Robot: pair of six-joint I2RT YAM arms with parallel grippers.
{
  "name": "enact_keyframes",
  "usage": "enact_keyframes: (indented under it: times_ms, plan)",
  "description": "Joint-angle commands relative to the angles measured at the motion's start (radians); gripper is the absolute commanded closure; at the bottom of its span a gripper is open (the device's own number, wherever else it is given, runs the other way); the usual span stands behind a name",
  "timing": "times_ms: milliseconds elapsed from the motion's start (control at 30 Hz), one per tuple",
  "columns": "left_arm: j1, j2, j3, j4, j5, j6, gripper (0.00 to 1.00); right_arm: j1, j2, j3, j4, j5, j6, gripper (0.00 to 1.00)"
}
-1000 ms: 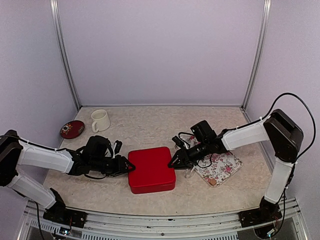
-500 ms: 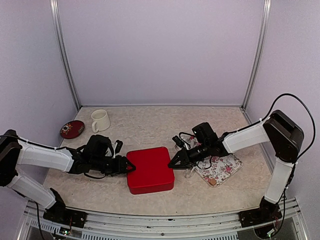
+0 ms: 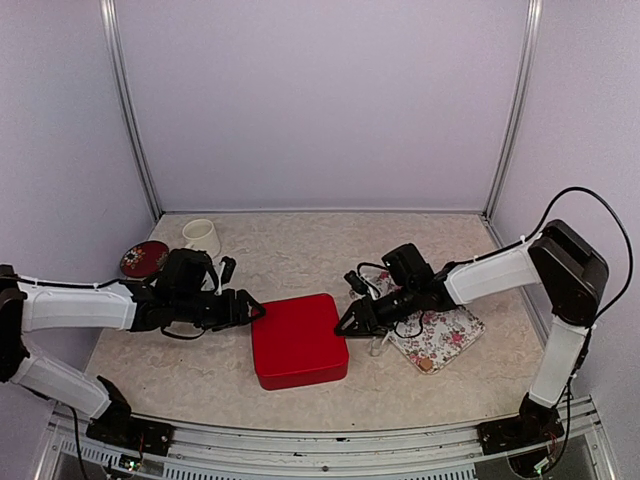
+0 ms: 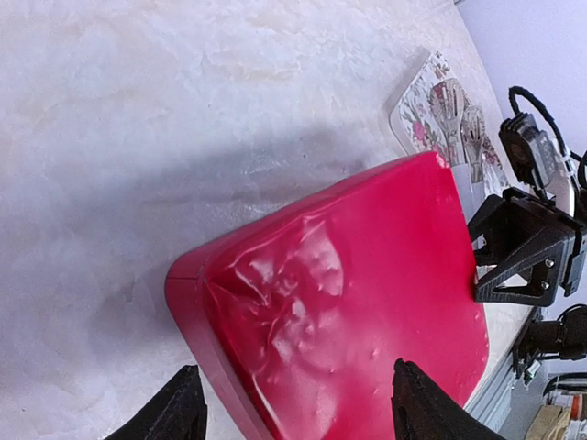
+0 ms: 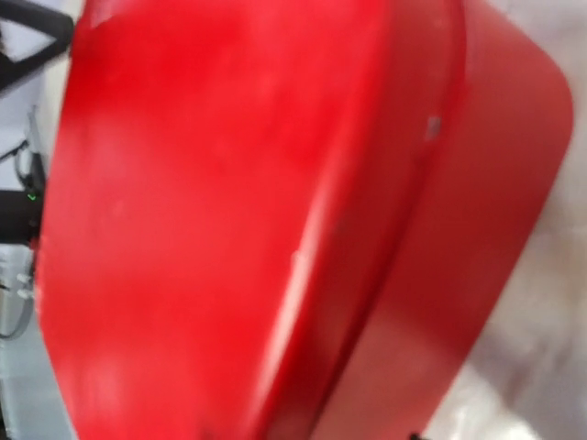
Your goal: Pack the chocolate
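Observation:
A closed red box (image 3: 298, 340) lies at the table's middle, its lid dented in the left wrist view (image 4: 367, 302). My left gripper (image 3: 254, 312) is open just off the box's far-left corner, touching nothing; its fingertips (image 4: 174, 417) frame that corner. On the opposite side my right gripper (image 3: 345, 325) sits at the box's right edge with its jaws apart, and it also shows beyond the lid in the left wrist view (image 4: 514, 261). The red box (image 5: 229, 220) fills the blurred right wrist view. One tan chocolate (image 3: 425, 365) lies at the near corner of the floral tray (image 3: 445, 335).
A white mug (image 3: 201, 239) and a small dark red dish (image 3: 144, 258) stand at the back left. Clear plastic pieces (image 3: 377, 347) lie between the box and the tray. Metal posts and lilac walls close the table's back and sides.
My left gripper has drawn back from the box's left side toward its far-left corner and opened wider. The box has shifted slightly left. My right gripper stays at the right edge.

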Motion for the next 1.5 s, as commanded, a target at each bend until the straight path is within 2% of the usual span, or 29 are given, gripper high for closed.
enact_keyframes:
  times_ms: [0, 67, 167, 300, 400, 567, 733, 900, 1167, 1333, 1467]
  plan:
    - [0.009, -0.061, 0.073, -0.135, -0.091, 0.097, 0.32, -0.005, -0.103, 0.061, -0.119, 0.107, -0.072, 0.39]
    - [0.017, -0.082, 0.101, -0.178, -0.121, 0.121, 0.33, -0.027, -0.132, 0.084, -0.162, 0.161, -0.107, 0.35]
    - [0.015, -0.095, 0.153, -0.231, -0.156, 0.167, 0.39, -0.031, -0.154, 0.147, -0.243, 0.304, -0.233, 0.37]
    - [-0.015, -0.066, 0.202, -0.262, -0.159, 0.206, 0.54, -0.005, -0.143, 0.245, -0.278, 0.318, -0.301, 0.53]
    - [-0.053, -0.026, 0.225, -0.259, -0.158, 0.209, 0.6, 0.029, -0.09, 0.351, -0.332, 0.327, -0.349, 0.62]
    - [-0.092, 0.026, 0.244, -0.232, -0.16, 0.204, 0.62, 0.084, 0.006, 0.458, -0.418, 0.404, -0.411, 0.69]
    - [-0.104, 0.066, 0.26, -0.224, -0.169, 0.212, 0.62, 0.089, 0.114, 0.442, -0.412, 0.504, -0.428, 0.72]
    - [-0.101, 0.098, 0.271, -0.236, -0.185, 0.223, 0.63, 0.094, 0.217, 0.418, -0.403, 0.521, -0.421, 0.73]
    - [-0.126, 0.112, 0.344, -0.303, -0.234, 0.255, 0.71, 0.099, 0.204, 0.366, -0.397, 0.508, -0.41, 0.74]
    - [-0.137, 0.151, 0.374, -0.315, -0.243, 0.259, 0.7, 0.099, 0.147, 0.338, -0.34, 0.456, -0.4, 0.71]
    - [-0.139, 0.085, 0.298, -0.259, -0.253, 0.191, 0.4, 0.077, 0.045, 0.328, -0.29, 0.42, -0.397, 0.55]
